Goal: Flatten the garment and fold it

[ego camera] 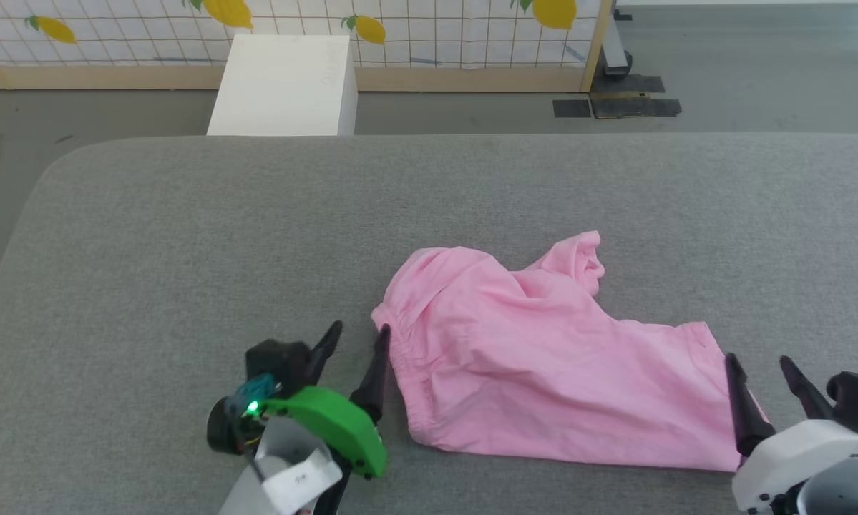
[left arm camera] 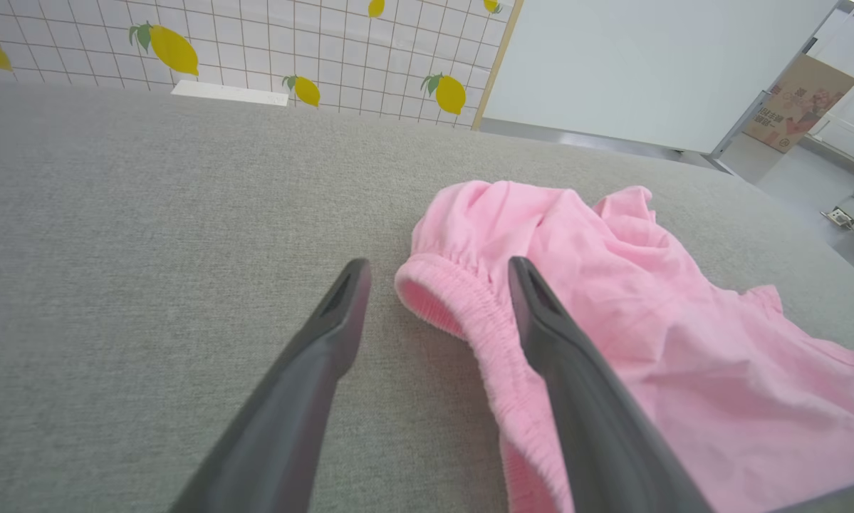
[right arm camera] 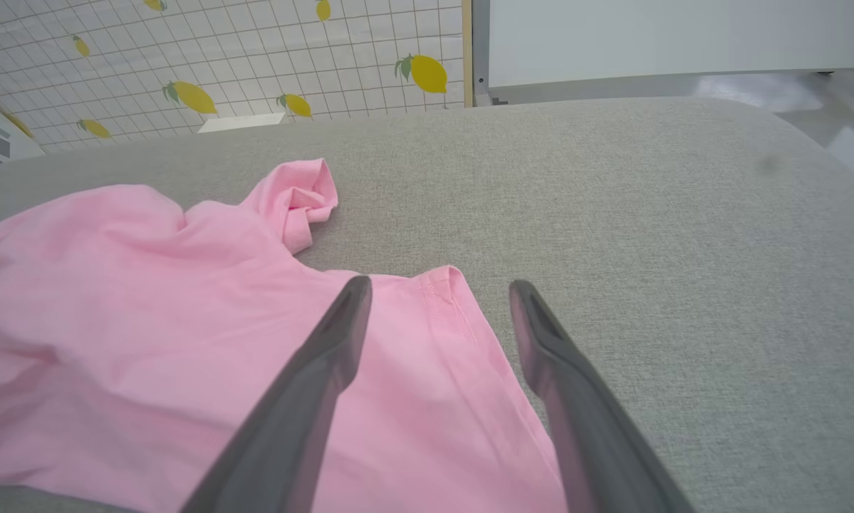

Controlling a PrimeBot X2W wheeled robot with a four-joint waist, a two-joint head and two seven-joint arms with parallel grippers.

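Two arms, one crumpled pair of shorts: the garment (ego camera: 543, 357) lies on the grey padded table (ego camera: 185, 236), near the robot's edge and a little to its right. The gathered waistband (left arm camera: 469, 313) is turned toward the left arm and one leg hem (right arm camera: 455, 299) toward the right.

The left gripper (ego camera: 361, 327) stands spread wide and empty. In its wrist view one finger is over bare table and the other over pink cloth, so the waistband's end sits between them. The right gripper (ego camera: 758, 357) is just as wide and just as empty, straddling the near leg's hem in the same way.

From here the step looks like a two-ended pinch before a stretch, and doing it well probably depends on depth. Each pair of fingers should come down far enough for the lower tip to slide under the cloth, then close on the thick elastic at one end and the stitched hem at the other, not on the thin body between.

The pull should be even, outward and kept low to the table to draw out the wrinkles across the middle. A lopsided tug would likely drag the whole piece sideways. The far leg (ego camera: 579, 261) is bunched and rolled on itself — stretching alone may not open it, and it may need its own smoothing before any fold.
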